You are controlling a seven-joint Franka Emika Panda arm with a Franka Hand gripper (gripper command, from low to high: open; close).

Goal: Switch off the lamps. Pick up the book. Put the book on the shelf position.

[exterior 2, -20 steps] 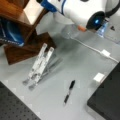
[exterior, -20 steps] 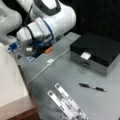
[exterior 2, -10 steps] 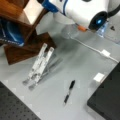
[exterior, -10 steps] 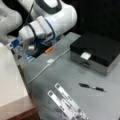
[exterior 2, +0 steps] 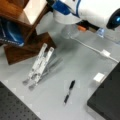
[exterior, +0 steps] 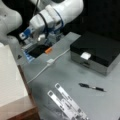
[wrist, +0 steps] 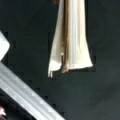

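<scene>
A large white flat slab, a panel of the reddish-brown wooden shelf, is at a front view's left. It also shows as a pale top (exterior 2: 35, 10) on that wooden block (exterior 2: 27, 50). My gripper (exterior: 37, 42) hangs at the table's far corner, over a dark patch with a blue rim (exterior: 37, 51), beside an orange tab (exterior: 48, 50). It is well apart from the book. In the wrist view a pale sheaf with a brown seam (wrist: 71, 45) hangs from the top edge against a dark ground. No lamps are in view.
A black-lidded box (exterior: 96, 50) (exterior 2: 107, 100) stands at the table's side. A pen (exterior: 91, 87) (exterior 2: 69, 91) and a slotted metal stand (exterior: 67, 102) (exterior 2: 40, 65) lie in the middle. A white cable (exterior: 47, 63) (exterior 2: 95, 48) crosses the top. A blue book (exterior 2: 10, 32) sits under the shelf.
The arm has shifted clearly to the right near the far corner. The white slab, pen, stand and box have not moved.
</scene>
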